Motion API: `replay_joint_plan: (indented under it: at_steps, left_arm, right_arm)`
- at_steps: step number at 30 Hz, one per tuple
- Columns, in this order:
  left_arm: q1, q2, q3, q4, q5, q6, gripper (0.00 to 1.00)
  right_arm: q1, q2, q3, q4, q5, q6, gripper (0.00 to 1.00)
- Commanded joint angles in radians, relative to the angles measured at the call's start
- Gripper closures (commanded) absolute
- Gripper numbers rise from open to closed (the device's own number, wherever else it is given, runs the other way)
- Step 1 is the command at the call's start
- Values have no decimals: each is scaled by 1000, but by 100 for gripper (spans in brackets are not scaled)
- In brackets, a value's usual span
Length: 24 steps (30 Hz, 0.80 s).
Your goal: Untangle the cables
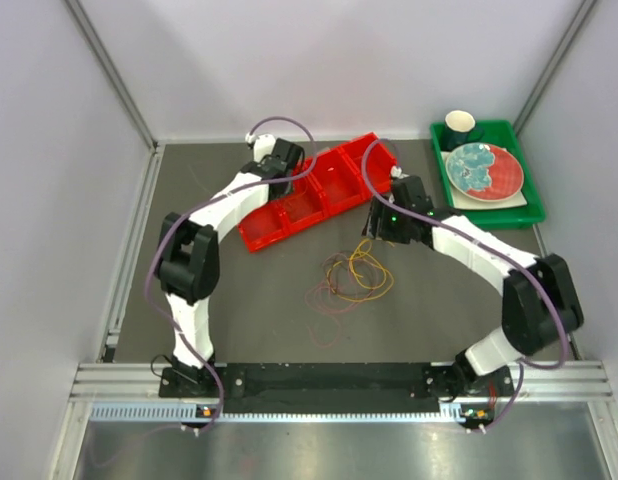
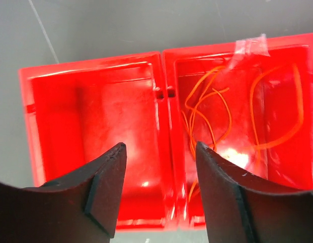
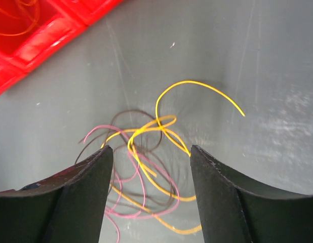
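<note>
A loose tangle of thin cables (image 1: 354,275), yellow, pink and dark brown, lies on the grey table in the middle. In the right wrist view the cables (image 3: 146,152) lie straight below my right gripper (image 3: 151,154), which is open, empty and hovering above them. In the top view the right gripper (image 1: 381,225) sits just behind the tangle. My left gripper (image 2: 159,152) is open and empty above the red bin row (image 2: 95,101), over the wall between two compartments. Thin orange cables (image 2: 212,111) lie in the right-hand compartment. In the top view the left gripper (image 1: 281,172) is over the bins (image 1: 319,195).
A green tray (image 1: 489,217) stands at the back right with a patterned plate (image 1: 484,170) and a dark cup (image 1: 460,127). A corner of the red bins (image 3: 40,30) shows at the upper left of the right wrist view. White walls enclose the table.
</note>
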Motion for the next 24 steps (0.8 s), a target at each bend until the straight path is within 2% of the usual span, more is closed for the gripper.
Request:
replay_joint_plan:
  at_steps: [1, 7, 8, 11, 13, 17, 24]
  left_arm:
    - [-4, -198, -49, 28, 20, 32, 36]
    - [-4, -405, -175, 23, 40, 16, 35]
    - [-2, -431, -195, 34, 46, 17, 35]
    - [-2, -508, -249, 54, 64, 25, 34]
    - [-2, -536, -263, 51, 67, 32, 34]
    - [-1, -551, -269, 43, 93, 37, 34]
    - [-2, -554, -298, 71, 164, 32, 35]
  right_arm:
    - [15, 98, 96, 55, -17, 37, 37]
    - [37, 185, 131, 92, -33, 79, 41]
    - [37, 194, 137, 92, -34, 82, 43]
    - [40, 223, 152, 78, -30, 93, 64]
    - [46, 228, 157, 63, -11, 102, 68]
    - [64, 199, 142, 40, 58, 96, 44]
    - [72, 197, 105, 32, 113, 77, 40]
